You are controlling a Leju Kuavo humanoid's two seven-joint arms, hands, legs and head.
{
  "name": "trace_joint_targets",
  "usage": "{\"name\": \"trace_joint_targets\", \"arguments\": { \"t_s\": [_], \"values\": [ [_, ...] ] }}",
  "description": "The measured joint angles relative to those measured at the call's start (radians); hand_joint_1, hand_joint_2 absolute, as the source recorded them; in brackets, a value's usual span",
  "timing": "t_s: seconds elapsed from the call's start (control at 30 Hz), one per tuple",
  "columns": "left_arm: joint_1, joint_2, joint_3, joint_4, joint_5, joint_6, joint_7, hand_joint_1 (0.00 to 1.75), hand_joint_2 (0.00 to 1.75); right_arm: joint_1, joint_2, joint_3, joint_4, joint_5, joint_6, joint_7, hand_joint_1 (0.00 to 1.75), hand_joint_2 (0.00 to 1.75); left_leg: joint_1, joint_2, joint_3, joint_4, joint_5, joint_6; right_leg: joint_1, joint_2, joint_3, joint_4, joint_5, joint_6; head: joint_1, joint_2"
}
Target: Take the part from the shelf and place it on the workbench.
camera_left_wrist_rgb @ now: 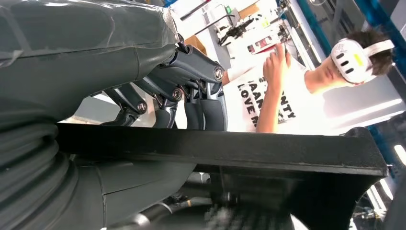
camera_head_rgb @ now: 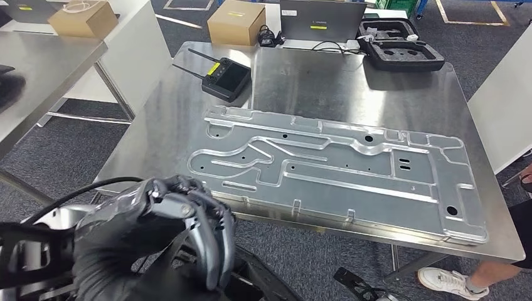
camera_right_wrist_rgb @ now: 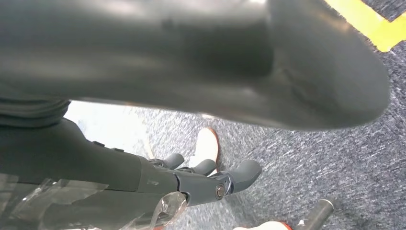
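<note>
My left hand [camera_head_rgb: 157,232], in a black glove, is low at the front left, just short of the steel workbench [camera_head_rgb: 313,81]. Its fingers [camera_left_wrist_rgb: 191,81] curl over a flat black part [camera_left_wrist_rgb: 220,148] while the thumb sits under it, so the part is held. The part's dark end [camera_head_rgb: 263,285] pokes out below the hand, off the near edge of the bench. My right hand [camera_right_wrist_rgb: 191,179] hangs over grey carpet with its fingers stretched out and nothing between them.
A large machined aluminium plate [camera_head_rgb: 339,169] covers most of the bench. Behind it lie a black remote controller [camera_head_rgb: 226,78], a black foam case [camera_head_rgb: 401,47], a cardboard box [camera_head_rgb: 235,22] and a laptop [camera_head_rgb: 323,19]. A person [camera_left_wrist_rgb: 268,91] stands nearby, one shoe [camera_head_rgb: 445,281] by the right corner.
</note>
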Motion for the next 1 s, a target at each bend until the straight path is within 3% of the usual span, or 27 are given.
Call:
{"name": "trace_joint_targets", "arguments": {
  "t_s": [0.03, 0.07, 0.13, 0.2, 0.27, 0.37, 0.43, 0.5, 0.53, 0.57, 0.6, 0.67, 0.73, 0.83, 0.9, 1.0],
  "values": [
    [-0.024, -0.015, -0.006, 0.034, -0.004, -0.008, -0.010, 1.75, 1.75, -0.003, 0.001, 0.004, 0.000, 0.007, 0.004, 0.002, 0.00, 0.00, 0.000, 0.000, -0.019, 0.029, 0.000, 0.000, 0.000, 0.001, 0.000, 0.000, 0.000, 0.000, 0.000, 0.000],
    [-0.050, -0.030, -0.012, 0.068, -0.008, -0.015, -0.020, 1.75, 1.75, -0.007, 0.002, 0.007, 0.000, 0.013, 0.007, 0.004, 0.00, 0.00, 0.000, 0.000, -0.019, 0.017, 0.019, 0.003, 0.001, 0.002, 0.001, 0.000, -0.001, 0.000, 0.000, 0.000],
    [-0.108, -0.061, -0.021, 0.137, -0.013, -0.026, -0.043, 1.75, 1.75, -0.015, 0.006, 0.014, 0.000, 0.023, 0.010, 0.007, 0.00, 0.00, -0.002, 0.000, 0.035, -0.118, 0.096, 0.014, 0.001, 0.006, 0.003, 0.000, -0.002, 0.002, 0.000, 0.000],
    [-0.162, -0.091, -0.029, 0.209, -0.026, -0.032, -0.068, 1.75, 1.75, -0.023, 0.012, 0.023, 0.000, 0.031, 0.013, 0.010, 0.00, 0.00, -0.008, -0.001, 0.093, -0.247, 0.145, 0.027, 0.003, 0.009, 0.002, -0.001, -0.002, 0.008, 0.000, 0.000],
    [-0.211, -0.119, -0.035, 0.289, -0.054, -0.032, -0.095, 1.75, 1.75, -0.027, 0.016, 0.031, 0.000, 0.041, 0.018, 0.015, 0.00, 0.00, -0.016, -0.002, 0.107, -0.280, 0.148, 0.032, 0.002, 0.010, -0.002, -0.002, 0.000, 0.019, 0.000, 0.000],
    [-0.295, -0.164, -0.043, 0.426, -0.110, -0.012, -0.137, 1.75, 1.75, -0.034, 0.019, 0.044, 0.000, 0.056, 0.026, 0.022, 0.00, 0.00, -0.011, -0.001, 0.111, -0.293, 0.155, 0.043, 0.000, 0.007, -0.006, 0.006, -0.008, 0.037, 0.001, 0.000],
    [-0.354, -0.195, -0.049, 0.518, -0.149, 0.019, -0.156, 1.75, 1.75, -0.040, 0.022, 0.053, 0.000, 0.062, 0.029, 0.028, 0.00, 0.00, -0.008, 0.002, 0.118, -0.303, 0.161, 0.052, 0.001, 0.002, -0.046, 0.091, -0.053, 0.043, 0.004, 0.000],
    [-0.401, -0.220, -0.055, 0.615, -0.185, 0.053, -0.167, 1.75, 1.75, -0.044, 0.024, 0.058, 0.000, 0.066, 0.031, 0.033, 0.00, 0.00, -0.012, 0.004, 0.118, -0.303, 0.161, 0.056, 0.002, 0.001, -0.120, 0.234, -0.109, 0.047, 0.005, 0.000],
    [-0.418, -0.230, -0.059, 0.660, -0.205, 0.074, -0.170, 1.75, 1.75, -0.044, 0.024, 0.061, 0.000, 0.067, 0.032, 0.034, 0.00, 0.00, -0.013, 0.004, 0.119, -0.302, 0.160, 0.057, 0.002, 0.001, -0.147, 0.282, -0.118, 0.049, 0.006, 0.000],
    [-0.437, -0.239, -0.063, 0.702, -0.228, 0.099, -0.172, 1.75, 1.75, -0.045, 0.025, 0.063, 0.000, 0.068, 0.033, 0.035, 0.00, 0.00, -0.014, 0.003, 0.119, -0.301, 0.159, 0.057, 0.001, 0.000, -0.157, 0.292, -0.108, 0.051, 0.006, 0.000],
    [-0.458, -0.247, -0.068, 0.741, -0.254, 0.129, -0.171, 1.75, 1.75, -0.046, 0.026, 0.066, 0.000, 0.070, 0.033, 0.036, 0.00, 0.00, -0.013, 0.002, 0.119, -0.299, 0.157, 0.056, 0.000, 0.000, -0.145, 0.257, -0.080, 0.052, 0.006, 0.000],
    [-0.506, -0.262, -0.076, 0.811, -0.307, 0.190, -0.165, 1.75, 1.75, -0.050, 0.027, 0.072, 0.000, 0.073, 0.036, 0.039, 0.00, 0.00, -0.013, 0.001, 0.118, -0.290, 0.149, 0.049, -0.003, -0.004, -0.082, 0.115, -0.009, 0.055, 0.006, 0.000],
    [-0.549, -0.273, -0.082, 0.868, -0.349, 0.237, -0.152, 1.75, 1.75, -0.055, 0.029, 0.077, 0.000, 0.077, 0.041, 0.041, 0.00, 0.00, -0.017, 0.001, 0.114, -0.280, 0.141, 0.039, -0.004, -0.004, -0.041, 0.023, 0.021, 0.049, 0.006, 0.000],
    [-0.593, -0.284, -0.092, 0.940, -0.381, 0.274, -0.131, 1.75, 1.75, -0.058, 0.033, 0.080, 0.000, 0.079, 0.045, 0.045, 0.00, 0.00, -0.019, 0.001, 0.109, -0.275, 0.136, 0.031, -0.002, -0.001, -0.040, 0.015, 0.019, 0.029, 0.006, 0.000],
    [-0.616, -0.288, -0.099, 0.979, -0.390, 0.292, -0.119, 1.75, 1.75, -0.059, 0.035, 0.080, 0.000, 0.080, 0.046, 0.046, 0.00, 0.00, -0.015, 0.001, 0.090, -0.232, 0.110, 0.021, -0.003, -0.001, -0.040, 0.015, 0.019, 0.017, 0.005, 0.000],
    [-0.635, -0.291, -0.106, 1.023, -0.407, 0.318, -0.103, 1.75, 1.75, -0.061, 0.036, 0.080, 0.000, 0.084, 0.046, 0.048, 0.00, 0.00, -0.012, 0.001, -0.006, -0.036, 0.024, 0.009, -0.004, -0.001, -0.039, 0.015, 0.017, 0.007, 0.002, 0.000]
  ]
}}
